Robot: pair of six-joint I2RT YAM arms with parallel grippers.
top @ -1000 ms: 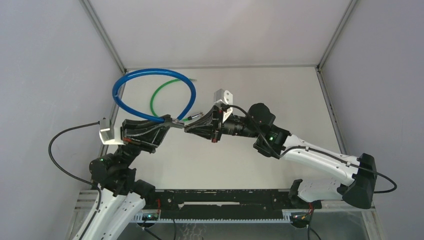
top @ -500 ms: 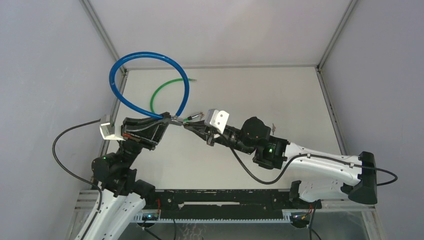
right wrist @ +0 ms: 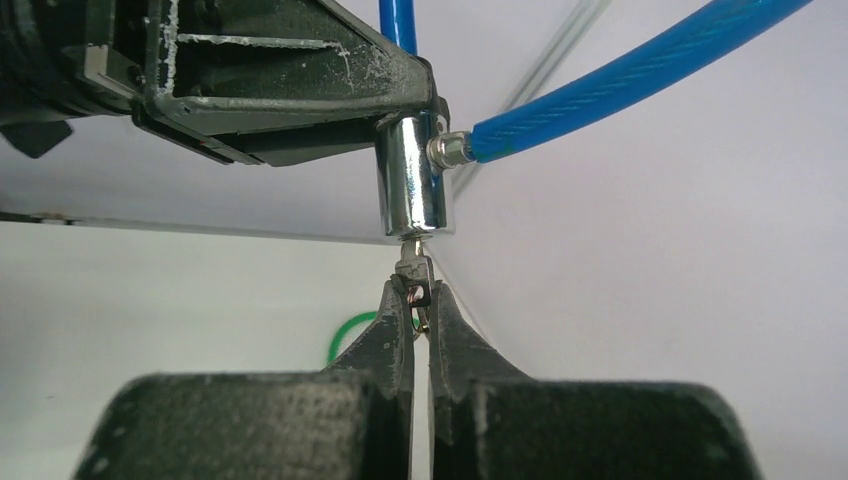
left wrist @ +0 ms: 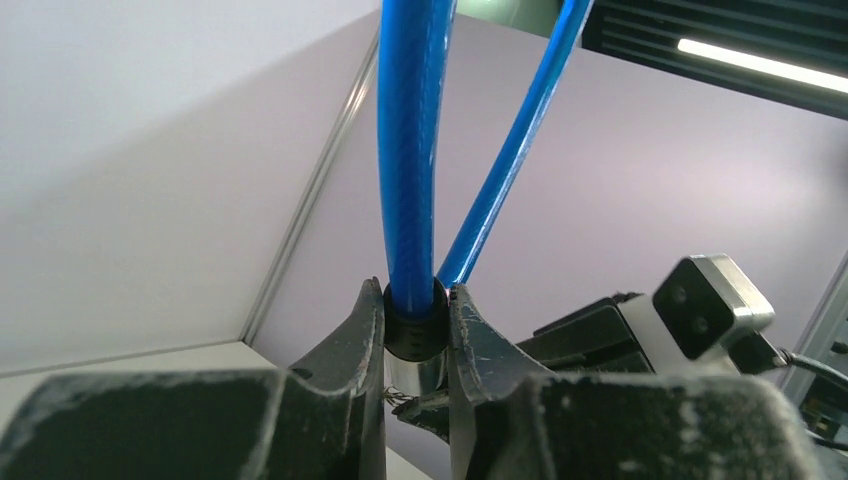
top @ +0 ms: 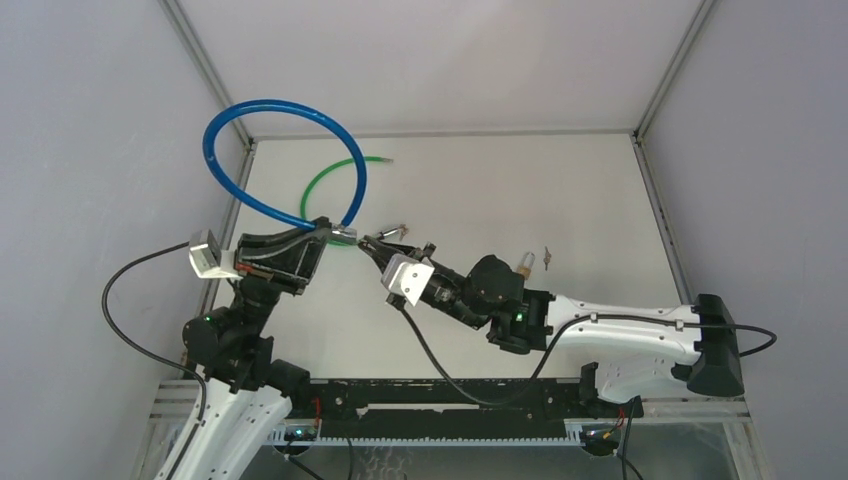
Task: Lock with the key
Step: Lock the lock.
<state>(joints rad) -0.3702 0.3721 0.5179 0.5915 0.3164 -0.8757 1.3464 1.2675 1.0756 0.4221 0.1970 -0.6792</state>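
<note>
A blue cable lock (top: 262, 113) loops up from its chrome cylinder (top: 343, 235). My left gripper (top: 318, 237) is shut on the lock's black collar (left wrist: 414, 325), just above the chrome cylinder (right wrist: 412, 190). My right gripper (top: 370, 245) is shut on the small silver key (right wrist: 415, 277), whose blade sits in the bottom of the cylinder. In the right wrist view the blue cable (right wrist: 620, 80) enters the cylinder's side through a metal tip. The lock is held up off the table between both arms.
A green cable (top: 325, 185) lies on the white table (top: 500, 190) behind the lock. A small metal piece (top: 547, 259) lies on the table just beyond the right arm. Grey walls close in on three sides.
The right wrist has rolled over, its camera now below the gripper. The left gripper and blue loop have shifted left and tilted.
</note>
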